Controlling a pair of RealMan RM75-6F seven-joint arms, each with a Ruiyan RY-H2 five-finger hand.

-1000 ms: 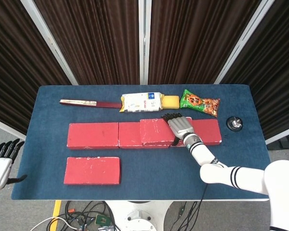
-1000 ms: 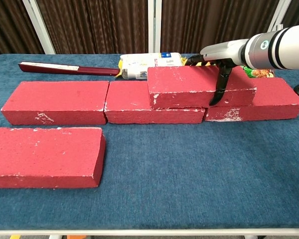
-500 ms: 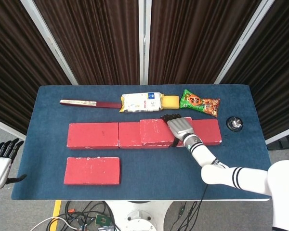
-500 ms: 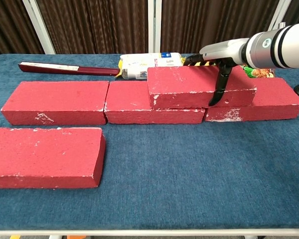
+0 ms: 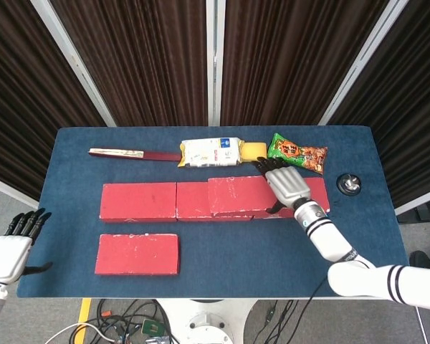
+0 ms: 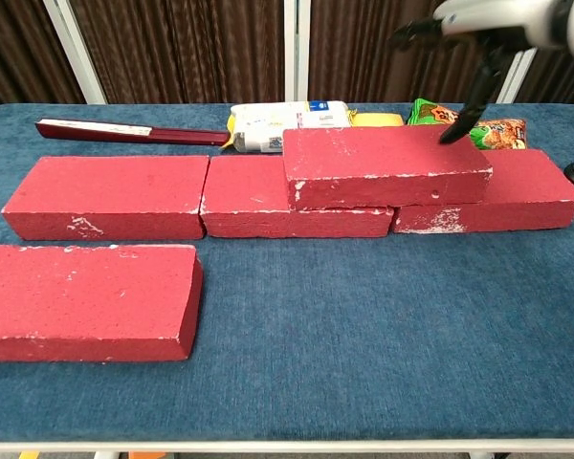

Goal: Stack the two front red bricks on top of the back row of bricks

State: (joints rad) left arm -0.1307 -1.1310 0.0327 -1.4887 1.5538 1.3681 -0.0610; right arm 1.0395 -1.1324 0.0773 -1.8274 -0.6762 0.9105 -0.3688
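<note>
Stacked brick (image 6: 383, 164): lying on the back row (image 6: 105, 196), centre right of frame, bridging the seam between two lower bricks.
Right hand (image 6: 469, 38): hovering above the stacked brick's right end, fingers spread, grasping nothing; probably clear of the brick, though the head view cannot settle it.
Front brick (image 5: 137, 254): sitting lower left on the table (image 5: 222, 265), long axis running left to right, well apart from the right hand.
Left hand (image 5: 13, 247): waiting off the table's lower left edge, fingers apart, empty.
Nearer hand: the left one, judging by the head view.
</note>
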